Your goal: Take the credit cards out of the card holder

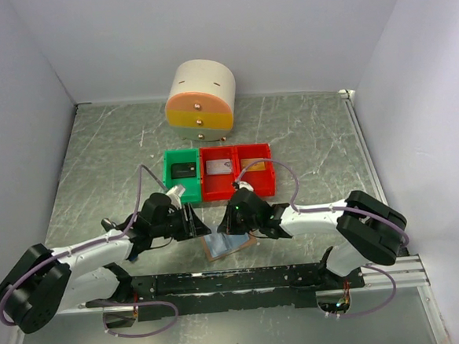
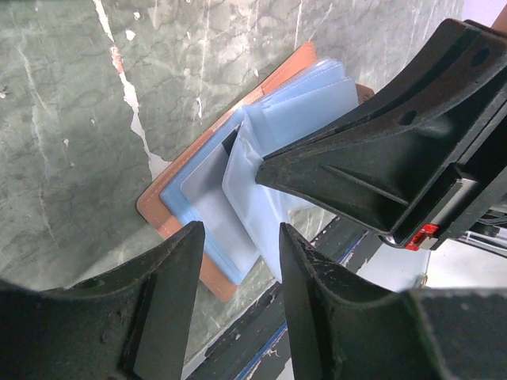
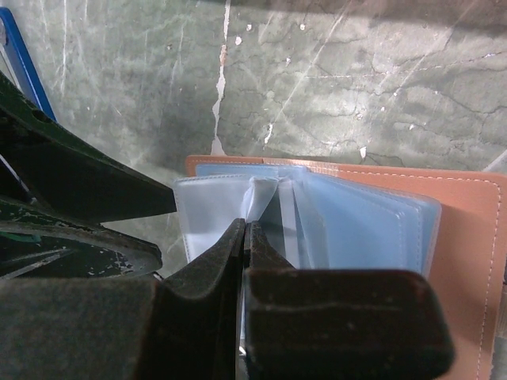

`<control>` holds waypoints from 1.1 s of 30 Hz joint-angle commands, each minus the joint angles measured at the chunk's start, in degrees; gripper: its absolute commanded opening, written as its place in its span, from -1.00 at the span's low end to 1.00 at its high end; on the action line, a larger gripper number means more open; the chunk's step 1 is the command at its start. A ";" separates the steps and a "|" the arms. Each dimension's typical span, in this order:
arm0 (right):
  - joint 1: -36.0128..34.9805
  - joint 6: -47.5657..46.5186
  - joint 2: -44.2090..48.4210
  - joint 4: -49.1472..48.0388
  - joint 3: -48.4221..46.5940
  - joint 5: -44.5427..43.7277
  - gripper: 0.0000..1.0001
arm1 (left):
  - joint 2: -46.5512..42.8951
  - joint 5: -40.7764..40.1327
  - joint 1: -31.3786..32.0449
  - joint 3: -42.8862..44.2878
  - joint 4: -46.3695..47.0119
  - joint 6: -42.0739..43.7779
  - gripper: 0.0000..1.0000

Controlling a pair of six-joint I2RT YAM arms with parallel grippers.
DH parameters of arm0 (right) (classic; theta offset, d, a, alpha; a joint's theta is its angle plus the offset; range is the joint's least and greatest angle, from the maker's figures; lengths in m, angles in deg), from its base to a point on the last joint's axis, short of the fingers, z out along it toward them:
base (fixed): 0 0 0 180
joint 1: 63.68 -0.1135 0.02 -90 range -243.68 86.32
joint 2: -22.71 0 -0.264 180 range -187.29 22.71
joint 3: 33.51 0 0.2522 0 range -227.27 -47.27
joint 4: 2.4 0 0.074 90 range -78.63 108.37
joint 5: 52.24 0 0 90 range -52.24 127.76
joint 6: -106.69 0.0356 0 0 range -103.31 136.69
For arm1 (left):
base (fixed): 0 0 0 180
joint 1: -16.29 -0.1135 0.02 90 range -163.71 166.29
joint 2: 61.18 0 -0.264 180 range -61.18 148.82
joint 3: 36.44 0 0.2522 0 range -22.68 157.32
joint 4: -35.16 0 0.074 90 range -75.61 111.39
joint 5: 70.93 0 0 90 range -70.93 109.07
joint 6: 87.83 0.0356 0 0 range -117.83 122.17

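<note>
A pale sheet (image 3: 258, 198) of the card holder (image 3: 467, 222) is pinched in the right gripper (image 3: 244, 227); the left gripper (image 2: 240, 233) is held spread above the holder.

No text, label or number is legible anywhere.

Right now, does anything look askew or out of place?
Yes. The card holder lies askew on the table, its pale pockets fanned upward, with one leaf pinched in the right claw.
</note>
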 commanded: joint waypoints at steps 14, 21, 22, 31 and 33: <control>1.11 0.03 -0.13 -1.02 -0.06 0.88 -1.00 | 6.12 -5.41 5.36 1.33 7.62 -5.43 -0.19; 1.29 0.18 0.87 -1.54 0.61 1.36 -0.98 | 9.45 -6.26 7.99 1.65 13.81 -7.87 -0.25; 1.31 0.08 0.95 -1.20 0.43 1.26 -0.95 | 9.90 -6.40 8.46 1.96 14.49 -7.99 -0.28; 1.36 -2.72 5.43 12.91 -2.78 -7.27 -0.46 | 10.33 -9.36 9.62 4.25 8.95 -7.01 -0.44; 1.40 -3.42 7.13 14.78 -2.69 -8.64 -0.38 | 9.84 -9.82 9.62 4.55 7.89 -6.83 -0.44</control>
